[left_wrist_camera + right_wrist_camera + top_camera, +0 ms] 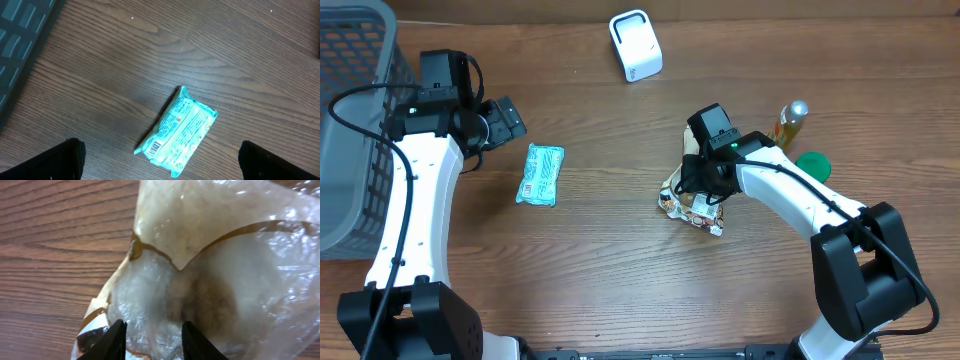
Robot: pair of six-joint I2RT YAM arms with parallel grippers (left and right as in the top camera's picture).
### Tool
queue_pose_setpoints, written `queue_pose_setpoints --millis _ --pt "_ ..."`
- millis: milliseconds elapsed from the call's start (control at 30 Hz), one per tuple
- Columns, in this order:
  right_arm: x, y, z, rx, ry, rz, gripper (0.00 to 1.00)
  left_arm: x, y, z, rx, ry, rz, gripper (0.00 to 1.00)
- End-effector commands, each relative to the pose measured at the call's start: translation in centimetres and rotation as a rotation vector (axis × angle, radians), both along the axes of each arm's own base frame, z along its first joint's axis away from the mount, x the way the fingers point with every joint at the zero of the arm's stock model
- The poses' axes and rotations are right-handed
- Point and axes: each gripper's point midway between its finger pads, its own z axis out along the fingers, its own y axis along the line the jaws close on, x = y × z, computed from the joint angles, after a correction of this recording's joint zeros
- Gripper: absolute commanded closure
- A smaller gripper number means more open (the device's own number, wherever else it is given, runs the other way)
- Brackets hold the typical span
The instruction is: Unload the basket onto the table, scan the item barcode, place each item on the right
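the clear snack bag (692, 208) lies on the wooden table (620, 290), right of centre, with brown and white print along its lower edge. in the right wrist view the bag (210, 280) fills most of the frame: crinkled, glossy film with a brownish content showing through.

the right gripper (704, 190) is directly over the bag's upper end. its two dark fingers (116, 342) stand partly apart, a narrow gap between them, with the bag's film just beyond the tips. whether the tips pinch the film or only stand against it cannot be told.

a glass bottle (788, 125) with a silver cap lies tilted on the table to the right of the bag, behind the right arm. a green lid (812, 165) lies just below the bottle.

a teal packet (540, 175) lies flat on the table, well to the left of the bag. the left wrist view shows its printed face up, with a barcode (156, 146) near its lower left end.

the left gripper (510, 120) hangs above and to the left of the teal packet, fully spread, with nothing between its fingers (65, 160).

a white scanner box (635, 45) stands at the far edge of the table, apart from both items. a grey mesh basket (350, 130) occupies the left edge
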Motion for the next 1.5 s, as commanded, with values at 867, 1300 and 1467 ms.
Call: queue_pose_setpoints --millis 867,1300,1467 --pt "1.6 3.1 1.7 0.166 -0.065 0.045 0.92 -0.1 0.5 -0.5 0.011 0.016 0.006 0.00" --pt "1.7 2.3 1.5 0.123 -0.073 0.029 0.95 -0.1 0.5 -0.5 0.011 0.016 0.006 0.00" --pt "1.4 2.2 1.3 0.117 -0.059 0.029 0.96 -0.1 0.5 -0.5 0.011 0.016 0.006 0.00"
